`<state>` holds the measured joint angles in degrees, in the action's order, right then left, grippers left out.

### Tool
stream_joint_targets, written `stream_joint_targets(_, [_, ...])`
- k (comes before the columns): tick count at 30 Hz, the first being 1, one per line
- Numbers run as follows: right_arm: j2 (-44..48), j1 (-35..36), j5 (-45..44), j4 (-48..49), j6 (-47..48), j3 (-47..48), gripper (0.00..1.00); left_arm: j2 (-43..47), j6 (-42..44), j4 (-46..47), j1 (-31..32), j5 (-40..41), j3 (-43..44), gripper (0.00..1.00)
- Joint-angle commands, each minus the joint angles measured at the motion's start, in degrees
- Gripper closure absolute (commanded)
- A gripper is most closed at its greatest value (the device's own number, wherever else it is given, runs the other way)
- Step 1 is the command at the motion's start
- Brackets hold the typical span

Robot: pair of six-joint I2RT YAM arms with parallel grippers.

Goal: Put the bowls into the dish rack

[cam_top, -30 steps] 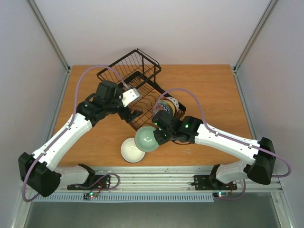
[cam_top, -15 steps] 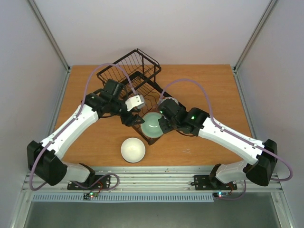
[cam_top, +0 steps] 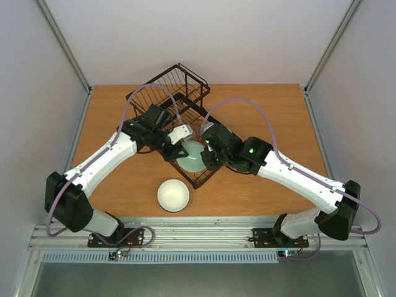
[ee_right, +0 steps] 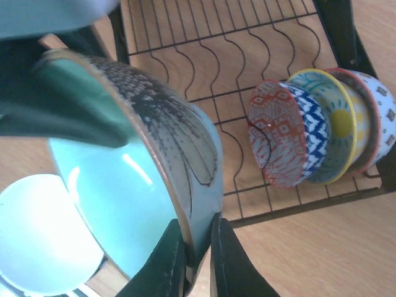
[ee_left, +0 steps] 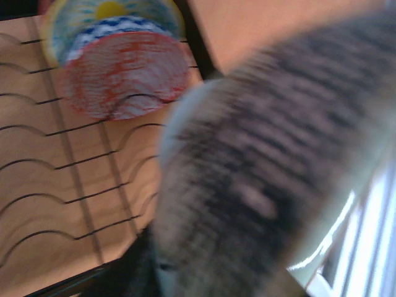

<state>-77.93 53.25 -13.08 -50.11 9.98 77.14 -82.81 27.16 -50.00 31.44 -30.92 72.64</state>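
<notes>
Tabletop [cam_top: 278,111]: right jaws tight on bowl [ee_right: 176,145]

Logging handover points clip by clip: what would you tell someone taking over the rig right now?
Right end effector: shut on the rim of the green bowl, which is tilted over the near end of the dish rack.
Left end effector: close beside that bowl. Open or shut is unclear because its camera view is blurred.
Done: a row of patterned bowls stands on edge in the rack.
Left: seat the green bowl, then load the white bowl sitting on the table.
</notes>
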Motion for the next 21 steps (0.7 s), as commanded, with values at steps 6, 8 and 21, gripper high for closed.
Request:
stream_joint_targets(6, [0.7,-0.7,-0.9,4.9,0.8,1.5,0.99,-1.4,3.7,-0.7,2.0,-1.0,1.6,0.99])
stream_joint_targets(8, [0.9,-0.6,-0.5,5.0,0.8,1.2,0.98,-1.3,3.9,-0.6,2.0,-1.2,1.5,0.99])
stream_joint_targets(21, [14.3,-4.1,9.3,13.5,-3.6,-10.9,0.2,1.4,5.5,-1.8,-3.0,-14.2,0.8,0.99])
